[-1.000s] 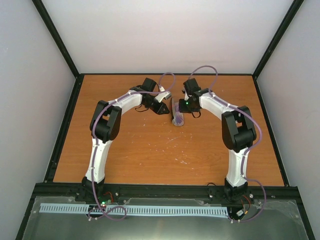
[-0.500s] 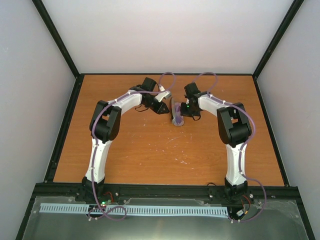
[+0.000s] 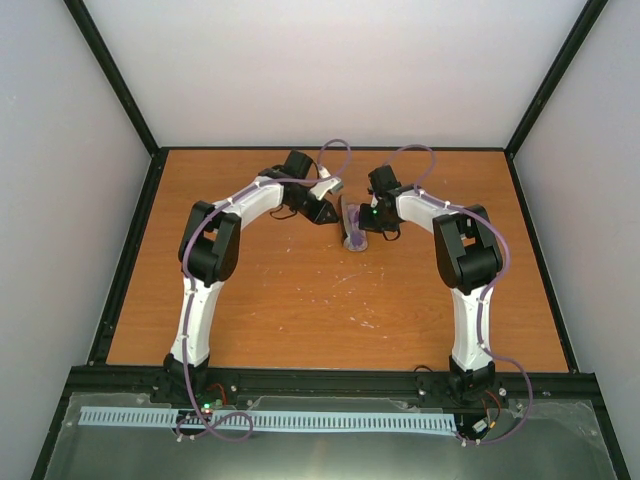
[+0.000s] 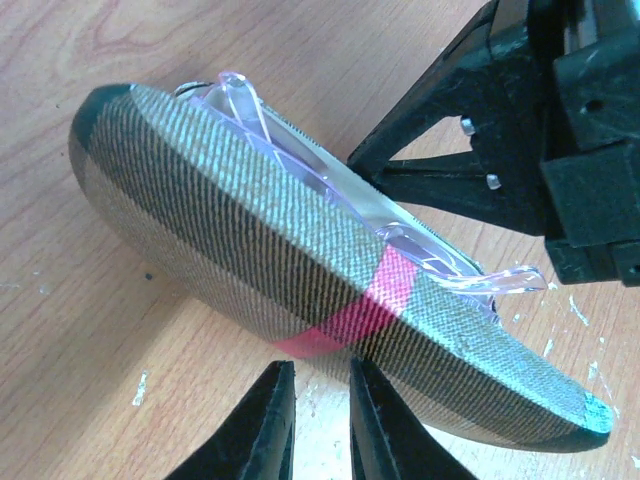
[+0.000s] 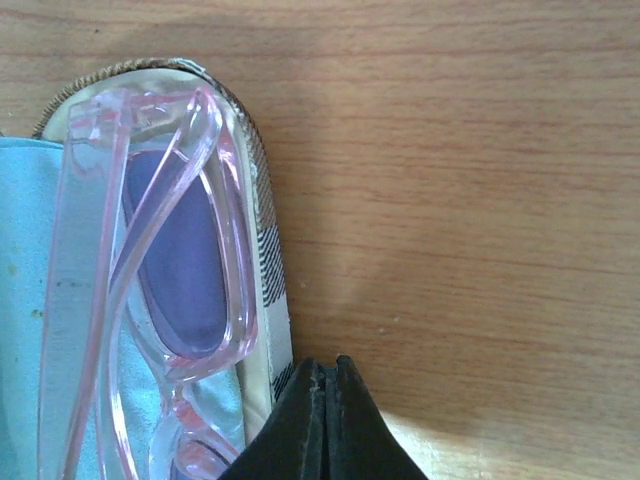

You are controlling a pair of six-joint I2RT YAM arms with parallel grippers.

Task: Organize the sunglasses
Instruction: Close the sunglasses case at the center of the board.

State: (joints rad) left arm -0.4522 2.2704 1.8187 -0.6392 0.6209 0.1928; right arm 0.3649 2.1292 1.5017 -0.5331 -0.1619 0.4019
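Tabletop (image 3: 280, 300) of orange-brown wood, with both arms reaching to its far middle. On my left, the left gripper (image 4: 318, 425) has its fingers a narrow slit apart and holds nothing; its tips sit just short of the side of the case.

Between the two grippers lies the grey-tan woven case (image 4: 250, 250), crossed by a red band (image 4: 350, 310) and open on top. The sunglasses (image 5: 180, 260) lie folded inside it. They have a clear pink frame and purplish lenses and rest on a pale blue cloth (image 5: 25, 260), with the frame rising a little above the case's rim.

On my right, the right gripper (image 5: 326, 400) has its fingers pressed together, with no gap showing. Its tips are right at the case's rim, on the side opposite the left gripper.
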